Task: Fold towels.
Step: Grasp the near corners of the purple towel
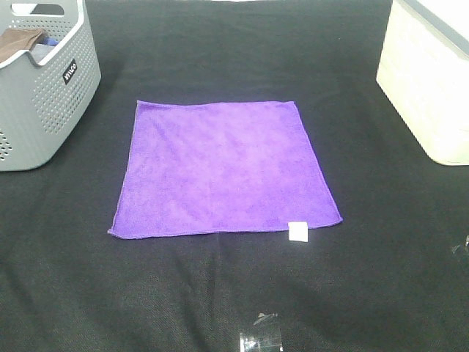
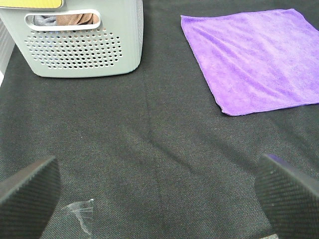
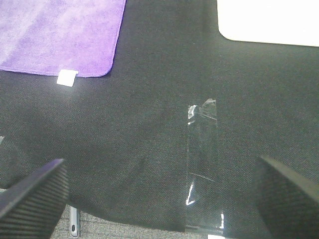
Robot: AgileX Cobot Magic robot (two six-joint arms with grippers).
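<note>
The purple towel (image 1: 223, 169) lies flat and unfolded in the middle of the black table cover, with its small white tag (image 1: 298, 232) at the near right corner. It also shows in the left wrist view (image 2: 254, 57) and in the right wrist view (image 3: 60, 35), where the tag (image 3: 67, 77) is visible. My left gripper (image 2: 159, 199) is open and empty above bare black cloth, near the towel's near left corner. My right gripper (image 3: 159, 199) is open and empty above the table's near edge, right of the towel. Neither gripper shows in the exterior high view.
A grey perforated basket (image 1: 51, 95) with a brown cloth (image 1: 18, 40) inside stands at the far left; it also shows in the left wrist view (image 2: 82, 50). A cream box (image 1: 429, 81) stands at the far right. Clear tape strips (image 3: 202, 164) (image 1: 261, 339) stick to the cover near the front edge.
</note>
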